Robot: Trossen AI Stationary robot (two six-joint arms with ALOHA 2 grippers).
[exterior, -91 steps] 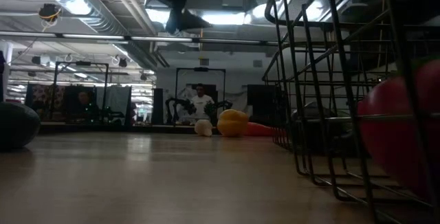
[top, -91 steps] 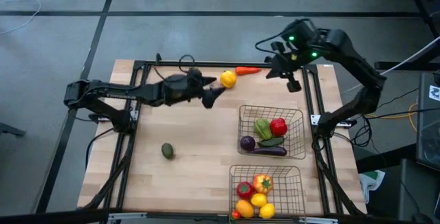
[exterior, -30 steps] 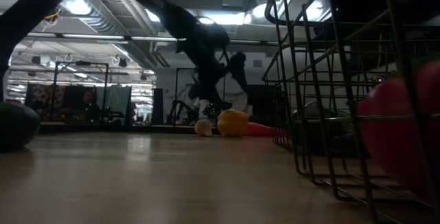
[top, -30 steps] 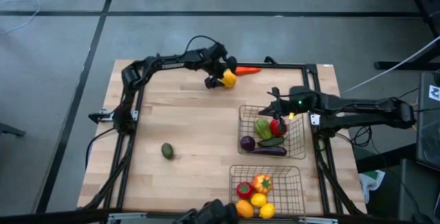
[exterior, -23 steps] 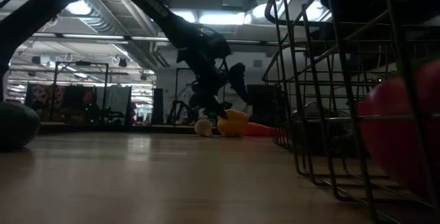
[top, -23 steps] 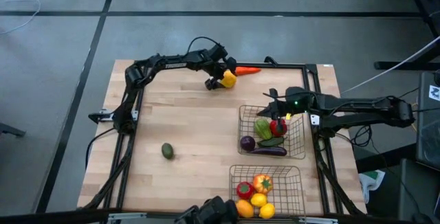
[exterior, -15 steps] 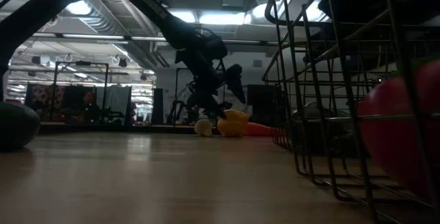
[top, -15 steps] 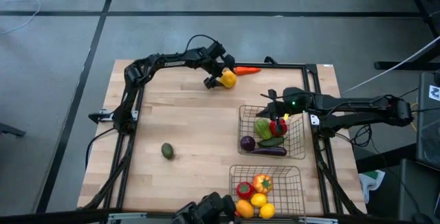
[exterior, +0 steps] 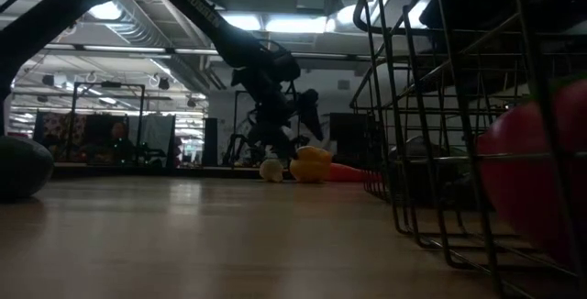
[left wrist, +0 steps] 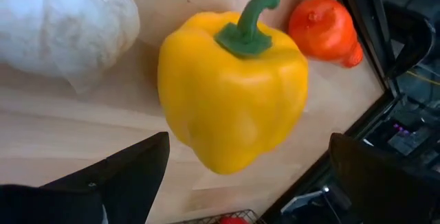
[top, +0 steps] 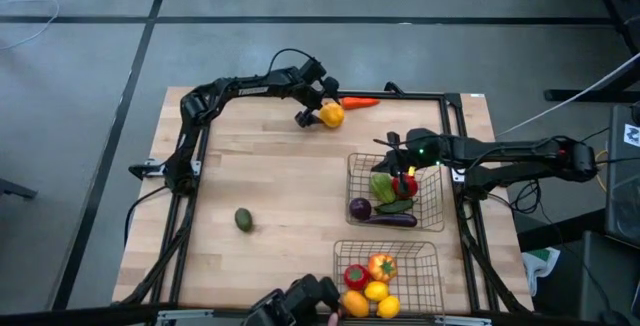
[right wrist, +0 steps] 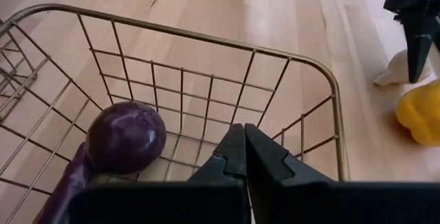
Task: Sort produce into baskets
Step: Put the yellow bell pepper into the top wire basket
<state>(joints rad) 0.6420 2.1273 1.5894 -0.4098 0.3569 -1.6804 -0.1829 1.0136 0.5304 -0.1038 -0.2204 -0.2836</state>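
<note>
A yellow pepper (top: 331,116) with a green stem lies on the table near the far edge, with white garlic (top: 304,119) beside it and an orange carrot (top: 360,102) behind it. My left gripper (top: 325,104) hangs open just over the pepper. In the left wrist view its fingers (left wrist: 130,176) stand on either side of the pepper (left wrist: 230,104) without touching it. My right gripper (top: 388,148) is shut and empty (right wrist: 244,138) over the far rim of the far basket (top: 438,171). That basket holds purple, green and red produce.
A green avocado (top: 243,219) lies alone on the table's left half. The near basket (top: 430,256) holds red, yellow and orange produce. A dark shape (top: 295,301) shows at the near edge. In the low view the basket wires (exterior: 404,106) fill the right.
My left gripper has gone down toward the yellow pepper, staying open. My right gripper has come down over the far basket's rim. The dark shape at the near edge has shifted.
</note>
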